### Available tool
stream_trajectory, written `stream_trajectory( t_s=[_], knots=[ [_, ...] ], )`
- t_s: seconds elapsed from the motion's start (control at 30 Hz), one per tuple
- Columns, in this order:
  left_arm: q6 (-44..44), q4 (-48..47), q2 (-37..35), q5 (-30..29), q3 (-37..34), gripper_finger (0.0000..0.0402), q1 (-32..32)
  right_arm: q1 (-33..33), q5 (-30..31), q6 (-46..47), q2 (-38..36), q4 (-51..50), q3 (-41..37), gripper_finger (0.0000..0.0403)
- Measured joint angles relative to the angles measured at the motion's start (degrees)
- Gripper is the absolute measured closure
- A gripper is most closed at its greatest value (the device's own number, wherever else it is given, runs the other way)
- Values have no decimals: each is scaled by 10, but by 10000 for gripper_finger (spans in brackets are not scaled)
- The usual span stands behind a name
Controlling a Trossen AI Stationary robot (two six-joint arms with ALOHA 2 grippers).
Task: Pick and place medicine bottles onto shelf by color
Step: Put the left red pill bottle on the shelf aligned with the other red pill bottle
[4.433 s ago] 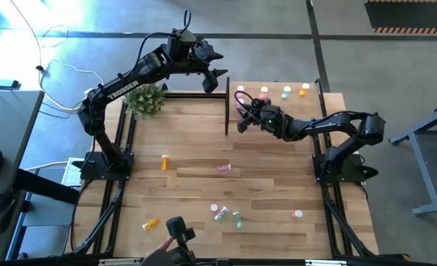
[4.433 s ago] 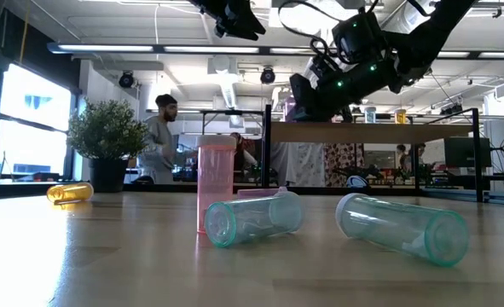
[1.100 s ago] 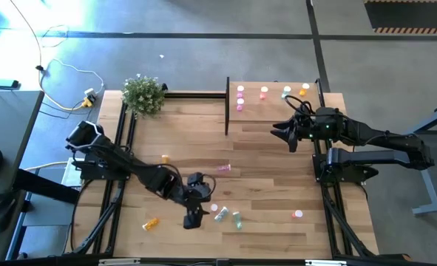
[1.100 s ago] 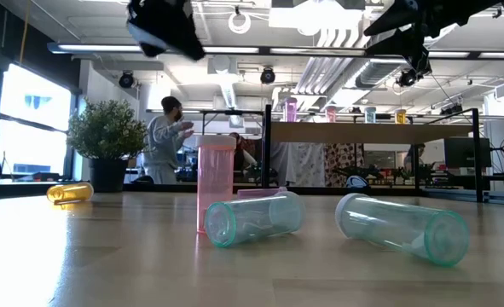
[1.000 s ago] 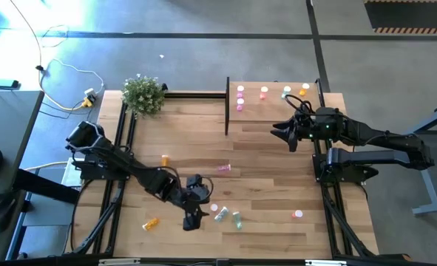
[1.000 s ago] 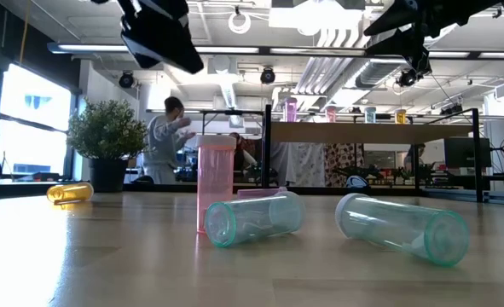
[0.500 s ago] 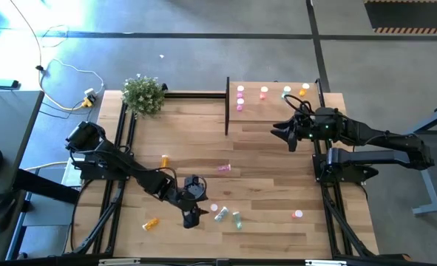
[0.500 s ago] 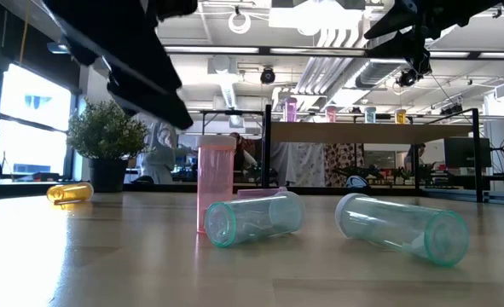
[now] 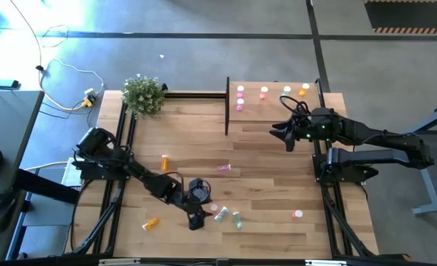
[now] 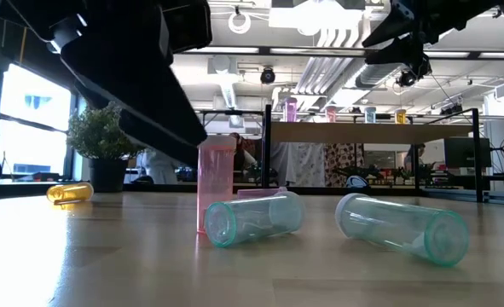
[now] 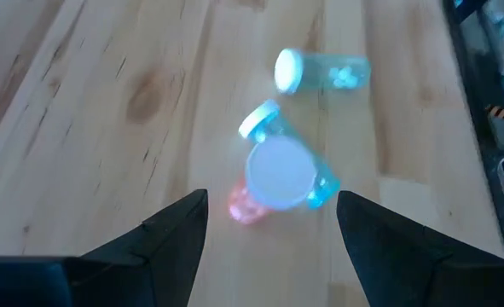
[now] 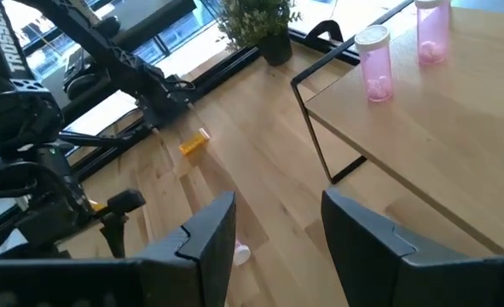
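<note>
Near the table's front edge stands an upright pink medicine bottle (image 11: 277,175) with a white cap, also in the low view (image 10: 217,183). Two pale green bottles (image 10: 253,219) (image 10: 402,223) lie on their sides beside it. My left gripper (image 9: 196,218) hangs open just left of and above the pink bottle, which shows ahead between its fingers (image 11: 271,199), untouched. My right gripper (image 9: 276,133) is open and holds nothing, raised beside the shelf (image 9: 277,107). Upright on the shelf stand pink (image 9: 239,98), red-pink (image 9: 264,91), green (image 9: 286,91) and orange (image 9: 305,90) bottles.
Other bottles lie on the table: an orange one (image 9: 165,161) at left middle, another orange (image 9: 151,222) near the front left, a pink one (image 9: 223,168) at centre, a white-capped one (image 9: 298,214) at front right. A potted plant (image 9: 144,96) stands at the far left corner.
My left gripper has come down toward the cluster of bottles near the front edge, staying open, and now hangs low beside the upright pink bottle. The bottles have not moved.
</note>
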Motion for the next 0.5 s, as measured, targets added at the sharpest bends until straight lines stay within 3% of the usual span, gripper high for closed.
stream_trajectory(
  t_s=[0.37, 0.5],
  knots=[
    [7, 35, 11, -15, 0, 150, 16, 0, 0, -1, 16, 2, 0, 237],
    [15, 43, 11, 4, 0, 156, 25, 0, 0, -3, 16, 2, 0, 237]
  ],
)
